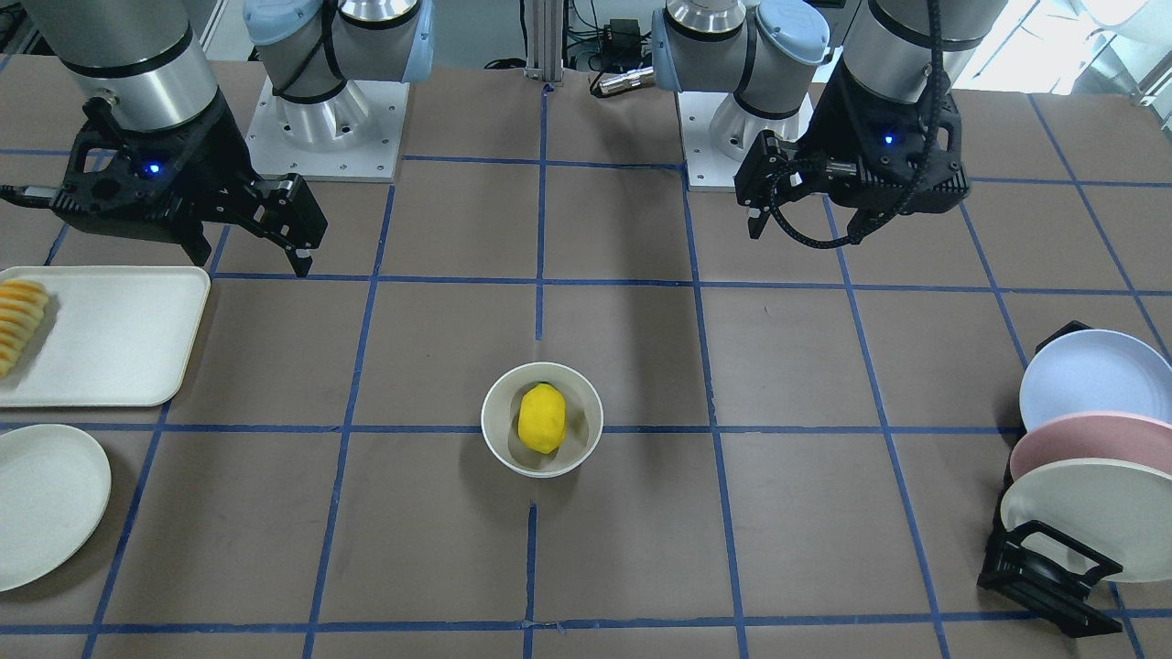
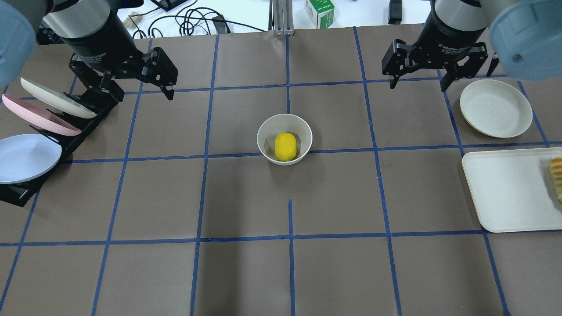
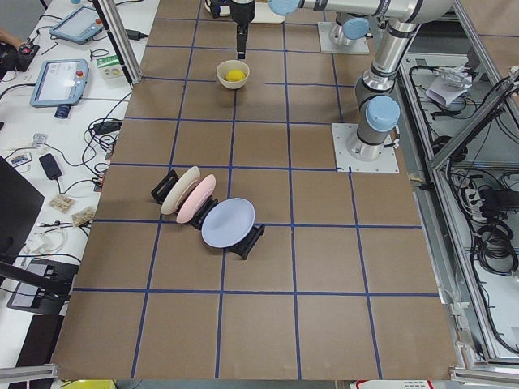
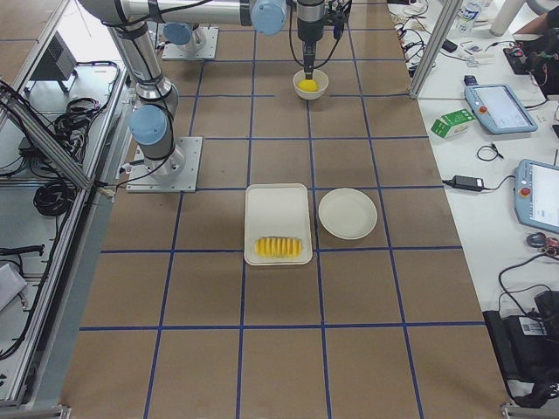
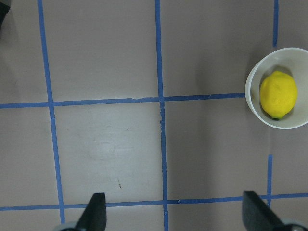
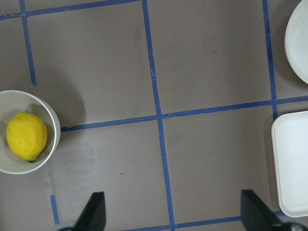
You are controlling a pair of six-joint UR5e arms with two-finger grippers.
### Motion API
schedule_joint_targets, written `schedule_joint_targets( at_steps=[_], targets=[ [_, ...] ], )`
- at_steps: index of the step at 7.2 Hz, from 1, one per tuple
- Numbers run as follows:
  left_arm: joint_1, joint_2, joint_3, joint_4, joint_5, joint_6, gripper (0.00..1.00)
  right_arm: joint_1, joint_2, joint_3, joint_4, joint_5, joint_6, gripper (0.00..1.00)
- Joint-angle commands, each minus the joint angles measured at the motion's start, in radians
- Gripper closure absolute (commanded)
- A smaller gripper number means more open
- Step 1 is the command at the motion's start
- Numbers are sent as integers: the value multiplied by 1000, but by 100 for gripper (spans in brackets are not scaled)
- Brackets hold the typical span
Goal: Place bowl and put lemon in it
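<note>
The off-white bowl (image 1: 499, 412) stands upright near the middle of the table, and the yellow lemon (image 1: 542, 418) lies inside it. The overhead view shows the same bowl (image 2: 265, 136) and lemon (image 2: 285, 146). My left gripper (image 2: 136, 87) is open and empty, raised above the table, away from the bowl and next to the plate rack. My right gripper (image 2: 418, 83) is open and empty, raised on the opposite side near the flat plate. The left wrist view shows the lemon (image 5: 278, 94) in the bowl (image 5: 251, 96). The right wrist view shows them too: lemon (image 6: 26, 136), bowl (image 6: 52, 125).
A black rack (image 2: 83, 127) holds three plates on my left. A flat off-white plate (image 2: 494, 107) and a white tray (image 2: 505, 188) with ridged orange-yellow sliced food (image 2: 556, 175) lie on my right.
</note>
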Motion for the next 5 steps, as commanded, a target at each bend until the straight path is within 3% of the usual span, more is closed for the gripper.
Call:
schedule_joint_targets(
  at_steps=[1,5],
  targets=[
    [8,-13,-5,8,12,2,0,1,-2,1,0,0,0,0],
    [12,-3,-4,34,13,8,0,1,-7,1,0,-1,-1,0]
  ],
)
